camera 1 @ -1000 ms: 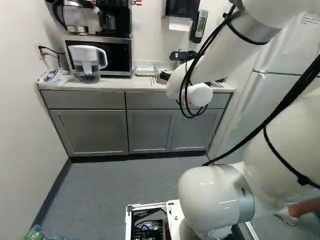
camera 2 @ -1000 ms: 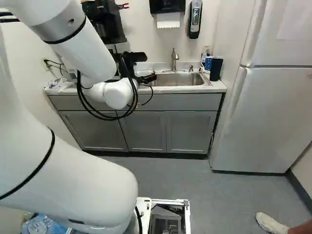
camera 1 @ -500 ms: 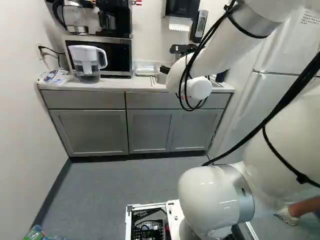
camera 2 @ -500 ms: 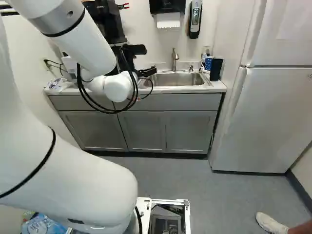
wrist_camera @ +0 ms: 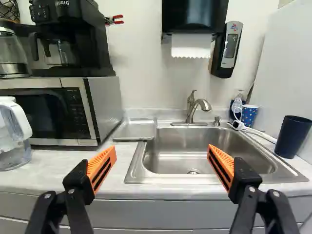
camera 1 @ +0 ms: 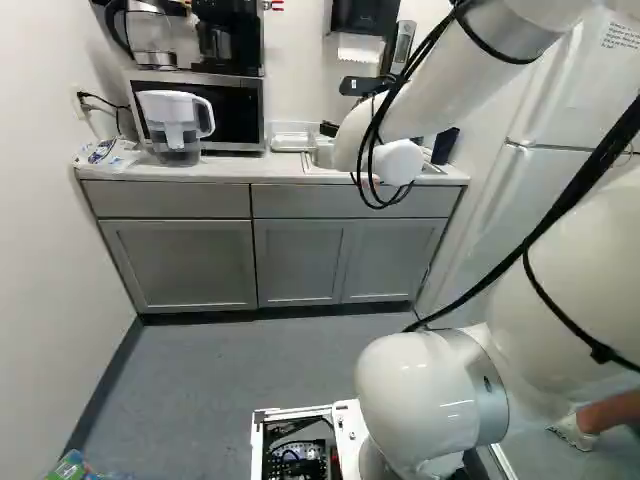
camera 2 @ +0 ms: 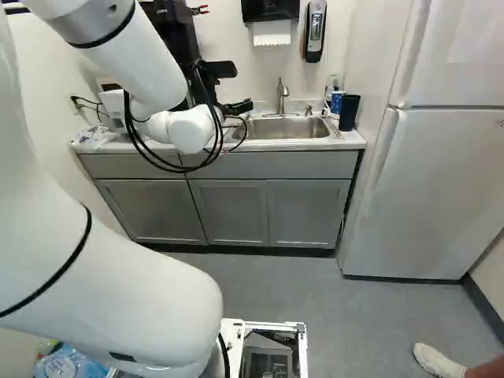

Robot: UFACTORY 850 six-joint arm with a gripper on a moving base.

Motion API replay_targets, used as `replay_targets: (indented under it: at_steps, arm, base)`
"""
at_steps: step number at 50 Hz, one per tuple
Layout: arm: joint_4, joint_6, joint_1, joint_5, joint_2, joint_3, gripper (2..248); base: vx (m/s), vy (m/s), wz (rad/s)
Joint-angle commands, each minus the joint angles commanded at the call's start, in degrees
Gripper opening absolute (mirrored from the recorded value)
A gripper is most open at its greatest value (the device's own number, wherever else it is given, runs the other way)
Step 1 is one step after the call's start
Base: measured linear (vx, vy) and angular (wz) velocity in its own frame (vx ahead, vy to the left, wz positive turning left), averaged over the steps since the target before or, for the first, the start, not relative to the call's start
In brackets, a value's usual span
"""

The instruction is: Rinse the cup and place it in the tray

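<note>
Widely spread end effector [camera 2: 237, 107] fingers [wrist_camera: 102, 167]

Open room is stretching above the sink basin [wrist_camera: 212, 146], while the faucet [wrist_camera: 190, 115] is standing in the way at its back, its spout curving forward. The shallow tray [wrist_camera: 136, 129] is lying open from above, with the microwave [wrist_camera: 105, 107] walling off its other side from the sink. A dark blue tumbler [wrist_camera: 293, 136], a dotted paper cup [wrist_camera: 249, 116] and a white cord [wrist_camera: 242, 127] are crowding the basin's end away from the tray. The paper towel dispenser [wrist_camera: 194, 17] and soap dispenser [wrist_camera: 231, 45] are jutting from the wall higher up.
</note>
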Motion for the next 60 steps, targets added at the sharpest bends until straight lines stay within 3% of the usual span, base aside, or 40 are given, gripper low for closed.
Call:
replay_targets:
  at_steps: [60]
  arm:
    - [0.0,0.0,0.0,-3.8,-2.19,-9.3,247]
  base:
    - [0.0,0.0,0.0]
